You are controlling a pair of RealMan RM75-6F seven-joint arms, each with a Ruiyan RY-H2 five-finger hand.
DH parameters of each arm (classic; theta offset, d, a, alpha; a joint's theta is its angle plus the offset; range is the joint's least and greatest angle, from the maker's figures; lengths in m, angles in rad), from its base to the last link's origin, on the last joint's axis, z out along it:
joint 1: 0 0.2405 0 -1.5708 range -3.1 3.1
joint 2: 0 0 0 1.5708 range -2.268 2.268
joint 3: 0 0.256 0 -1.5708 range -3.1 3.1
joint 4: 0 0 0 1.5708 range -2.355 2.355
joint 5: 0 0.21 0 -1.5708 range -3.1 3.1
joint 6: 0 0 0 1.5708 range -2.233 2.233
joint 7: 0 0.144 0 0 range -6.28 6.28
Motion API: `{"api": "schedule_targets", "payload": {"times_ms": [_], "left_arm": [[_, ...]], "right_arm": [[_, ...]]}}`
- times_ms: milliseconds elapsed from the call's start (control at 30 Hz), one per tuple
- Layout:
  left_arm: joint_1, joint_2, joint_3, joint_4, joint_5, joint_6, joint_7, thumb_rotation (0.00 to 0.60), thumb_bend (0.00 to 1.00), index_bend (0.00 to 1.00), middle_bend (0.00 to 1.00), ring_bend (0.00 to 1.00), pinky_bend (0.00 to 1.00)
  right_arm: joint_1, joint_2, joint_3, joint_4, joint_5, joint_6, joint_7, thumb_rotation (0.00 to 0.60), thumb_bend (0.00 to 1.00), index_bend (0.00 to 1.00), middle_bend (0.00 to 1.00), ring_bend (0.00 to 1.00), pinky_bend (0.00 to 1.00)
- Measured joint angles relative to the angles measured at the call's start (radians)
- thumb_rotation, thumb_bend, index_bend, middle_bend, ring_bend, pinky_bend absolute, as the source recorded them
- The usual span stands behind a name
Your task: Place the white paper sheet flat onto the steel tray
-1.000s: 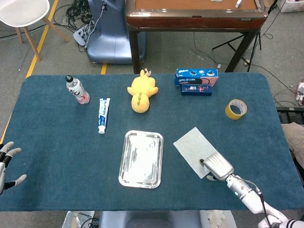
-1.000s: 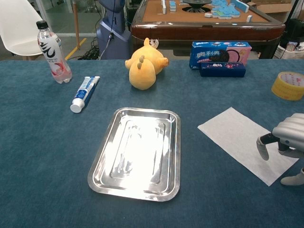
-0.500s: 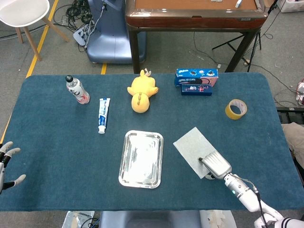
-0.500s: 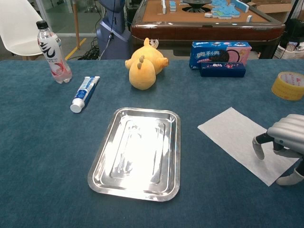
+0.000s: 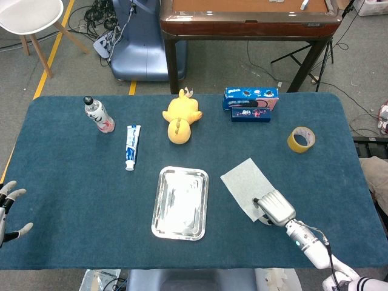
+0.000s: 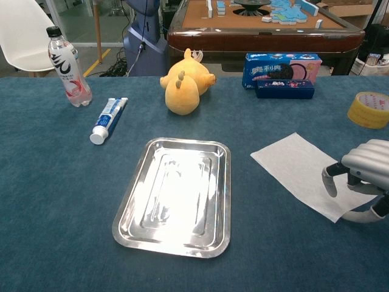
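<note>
The white paper sheet (image 5: 244,177) (image 6: 293,163) lies on the blue cloth just right of the steel tray (image 5: 156,212) (image 6: 129,214). The tray holds nothing. My right hand (image 5: 276,207) (image 6: 364,173) sits over the sheet's near right corner, with fingers curled down on top of the paper and the thumb below its edge, pinching that corner. The rest of the sheet lies flat, apart from the tray. My left hand (image 5: 9,209) hovers above the table's near left edge with its fingers spread and nothing in it; the chest view does not show it.
Along the far side stand a water bottle (image 5: 99,114) (image 6: 67,61), a toothpaste tube (image 5: 131,147) (image 6: 108,120), a yellow plush toy (image 5: 180,118) (image 6: 184,82) and a blue cookie box (image 5: 250,100) (image 6: 282,70). A tape roll (image 5: 301,139) (image 6: 369,109) lies at the far right.
My right hand has closed in on the paper's near corner and drawn the sheet slightly left and away. The left hand has stayed put.
</note>
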Motion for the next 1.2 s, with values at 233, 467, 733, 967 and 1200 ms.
{"api": "schedule_targets", "payload": {"times_ms": [233,467,733,967,1200], "left_arm": [[0.001,0.0,0.0,-0.001,-0.001,0.0,0.001,0.6,0.02,0.26,0.13,0.08,0.36],[0.001,0.002,-0.001,-0.003,-0.001,0.001,-0.002,0.6,0.02,0.26,0.13,0.08,0.36],[0.003,0.004,-0.001,-0.005,0.001,0.003,-0.005,0.6,0.02,0.26,0.13,0.08,0.36],[0.005,0.009,-0.002,-0.009,0.002,0.008,-0.005,0.6,0.02,0.26,0.13,0.08,0.36],[0.006,0.013,-0.001,-0.013,0.002,0.007,-0.004,0.6,0.02,0.26,0.13,0.08,0.36]], "right_arm": [[0.001,-0.006,0.001,0.002,0.009,-0.001,0.009,0.6,0.39,0.55,1.0,1.0,1.0],[0.002,-0.019,0.006,0.011,0.02,-0.004,0.011,0.6,0.52,0.55,1.0,1.0,1.0],[0.003,-0.02,0.011,0.01,0.027,0.002,0.016,0.6,0.55,0.56,1.0,1.0,1.0],[0.01,-0.006,0.037,-0.019,0.043,0.012,0.017,0.6,0.55,0.57,1.0,1.0,1.0],[0.03,0.005,0.089,-0.078,0.08,0.014,-0.029,0.6,0.55,0.57,1.0,1.0,1.0]]}}
